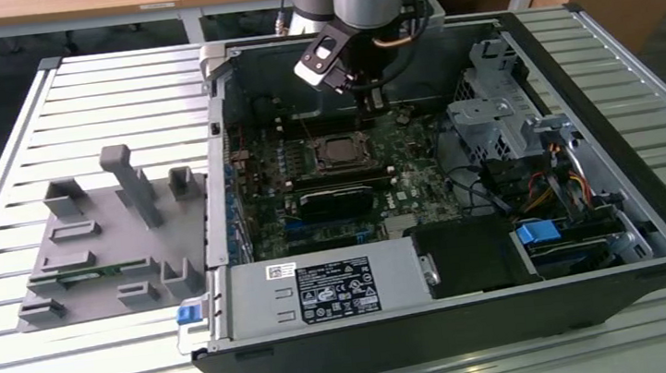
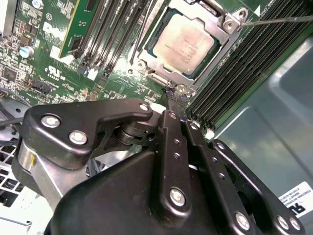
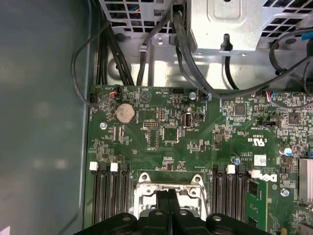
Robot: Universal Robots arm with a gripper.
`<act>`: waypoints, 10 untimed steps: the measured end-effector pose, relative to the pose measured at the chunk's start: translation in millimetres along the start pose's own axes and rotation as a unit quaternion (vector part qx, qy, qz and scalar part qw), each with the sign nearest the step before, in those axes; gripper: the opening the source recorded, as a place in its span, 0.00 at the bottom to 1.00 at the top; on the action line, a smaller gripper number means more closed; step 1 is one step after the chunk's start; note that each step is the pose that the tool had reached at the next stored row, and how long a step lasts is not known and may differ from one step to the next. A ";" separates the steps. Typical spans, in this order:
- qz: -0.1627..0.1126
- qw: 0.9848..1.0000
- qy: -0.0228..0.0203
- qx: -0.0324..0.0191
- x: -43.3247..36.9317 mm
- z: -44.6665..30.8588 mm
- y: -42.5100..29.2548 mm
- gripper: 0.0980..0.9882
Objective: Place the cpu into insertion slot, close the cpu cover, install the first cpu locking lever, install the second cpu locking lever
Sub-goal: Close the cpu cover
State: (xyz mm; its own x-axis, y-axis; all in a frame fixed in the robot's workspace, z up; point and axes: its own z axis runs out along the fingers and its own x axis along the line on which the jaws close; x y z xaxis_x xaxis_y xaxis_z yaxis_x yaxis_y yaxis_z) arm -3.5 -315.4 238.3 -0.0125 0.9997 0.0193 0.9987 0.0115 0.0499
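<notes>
**Socket region, lever stage.** The small square cpu with a dull silver-grey metal top [image 2: 183, 41] sat in the square black insertion slot [image 1: 339, 151] on the green motherboard [image 3: 195, 137]. The thin silver frame-shaped cpu cover [image 2: 217, 53] lay closed around it. Your black claw [image 2: 176, 95] had its fingers drawn together with nothing visible between them. Its tip was at the cover's edge, and whether it touched could not be told. A thin steel wire locking lever [image 2: 279, 19] ran out from the socket's corner over the black memory slots [image 2: 244, 73], apparently unhooked. The step in hand looked to be latching. It called for you to bear on the wire alone, press slowly, stay off the chip's top and the neighbouring slots, and check that the cover did not lift
</notes>
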 end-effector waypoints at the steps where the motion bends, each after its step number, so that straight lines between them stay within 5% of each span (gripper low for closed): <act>1: 0.000 1.000 0.000 0.000 0.0 0.0 -0.9 0.01; 10: 0.000 1.000 0.000 0.000 0.1 0.0 -8.7 0.01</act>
State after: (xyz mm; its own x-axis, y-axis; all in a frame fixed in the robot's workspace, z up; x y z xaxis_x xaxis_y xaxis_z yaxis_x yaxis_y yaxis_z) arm -12.2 -315.5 237.9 -0.0125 0.9997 0.0194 0.9987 0.0115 0.0499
